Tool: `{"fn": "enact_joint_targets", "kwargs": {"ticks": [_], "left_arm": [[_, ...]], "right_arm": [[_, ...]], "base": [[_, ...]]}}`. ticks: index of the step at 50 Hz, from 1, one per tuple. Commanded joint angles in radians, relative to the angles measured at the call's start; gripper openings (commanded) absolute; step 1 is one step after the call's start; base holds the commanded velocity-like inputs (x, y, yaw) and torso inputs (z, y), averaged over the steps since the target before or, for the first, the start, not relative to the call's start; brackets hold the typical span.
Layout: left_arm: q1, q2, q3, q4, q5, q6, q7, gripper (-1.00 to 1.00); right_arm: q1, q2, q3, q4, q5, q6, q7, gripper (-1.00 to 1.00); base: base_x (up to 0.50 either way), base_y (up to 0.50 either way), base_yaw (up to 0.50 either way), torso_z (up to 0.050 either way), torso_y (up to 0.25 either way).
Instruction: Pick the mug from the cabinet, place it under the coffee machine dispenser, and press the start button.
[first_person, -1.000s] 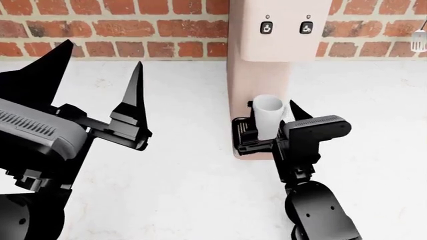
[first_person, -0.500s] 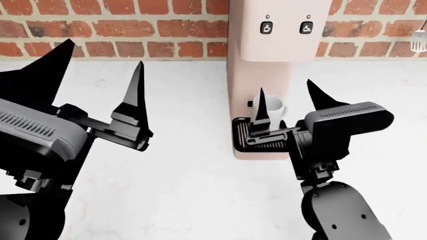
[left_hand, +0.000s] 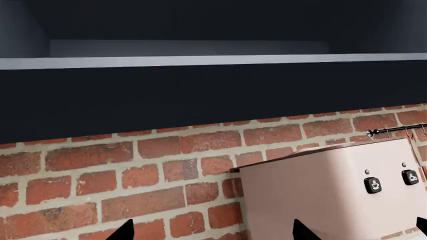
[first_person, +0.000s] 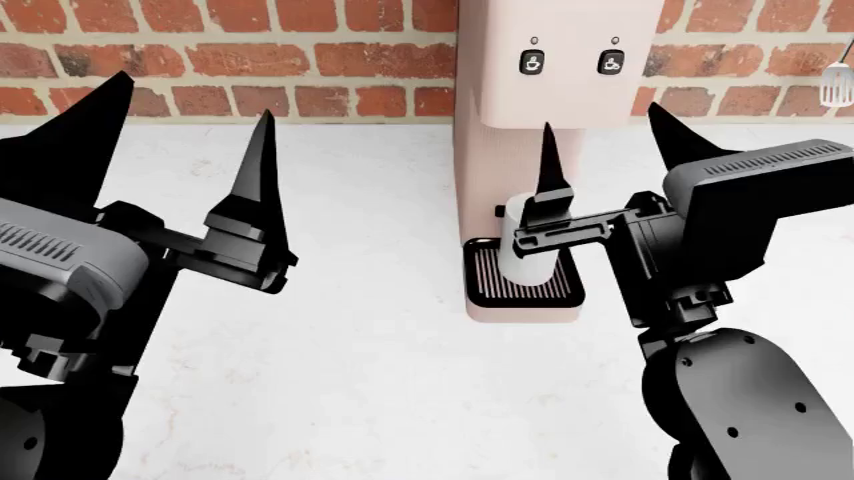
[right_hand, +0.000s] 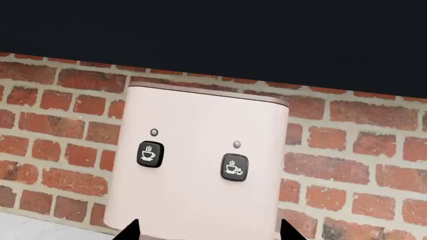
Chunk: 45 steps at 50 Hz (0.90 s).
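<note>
Head view, mug (first_person: 525, 262): white, upright on the black grated drip tray (first_person: 523, 284) of the coffee machine (first_person: 534, 120), beneath its overhanging head, at the back edge of the white worktop (first_person: 360, 330), near the middle.
Head view, right gripper (first_person: 603, 150): raised in front of the machine, fingers spread wide and holding nothing; one black fingertip crosses the mug in the picture, and it seems clear of it, though depth is hard to judge.
Head view, left gripper (first_person: 174, 135): over the worktop's left part, well apart from the machine, fingers wide apart and empty.
Head view, buttons: two small black ones on the machine's head, one (first_person: 531, 62) left of the other (first_person: 610, 62).
Left wrist view: brick wall (left_hand: 133, 175) under a dark cabinet (left_hand: 200, 100); machine (left_hand: 333, 200) off to one side.
Right wrist view: machine head (right_hand: 200, 175) straight ahead, both buttons (right_hand: 149, 154) (right_hand: 234, 167) facing the camera, fingertips (right_hand: 131, 231) just showing.
</note>
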Motion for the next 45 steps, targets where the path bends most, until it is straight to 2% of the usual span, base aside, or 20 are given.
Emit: {"fn": "enact_joint_targets", "kwargs": {"ticks": [1, 9, 36, 45], "left_arm": [[-0.008, 0.001, -0.011, 0.0, -0.021, 0.002, -0.004, 1.0], [0.003, -0.002, 0.011, -0.007, 0.011, 0.016, 0.002, 1.0], [0.01, -0.012, 0.02, -0.01, 0.02, 0.024, -0.003, 1.0], [0.011, -0.015, 0.021, -0.011, 0.02, 0.027, -0.005, 1.0]], "right_arm": [[0.049, 0.016, 0.024, -0.035, 0.051, 0.059, -0.018, -1.0], [0.088, 0.041, -0.007, 0.022, 0.001, -0.042, -0.057, -1.0], [0.197, 0.058, -0.078, 0.327, -0.093, -0.129, -0.086, -1.0], [0.182, 0.074, -0.058, 0.265, -0.083, -0.098, -0.071, -1.0]], "base": [[0.0, 0.0, 0.0, 0.047, 0.055], [0.0, 0.0, 0.0, 0.015, 0.017], [0.0, 0.0, 0.0, 0.0, 0.0], [0.01, 0.0, 0.01, 0.0, 0.0]]}}
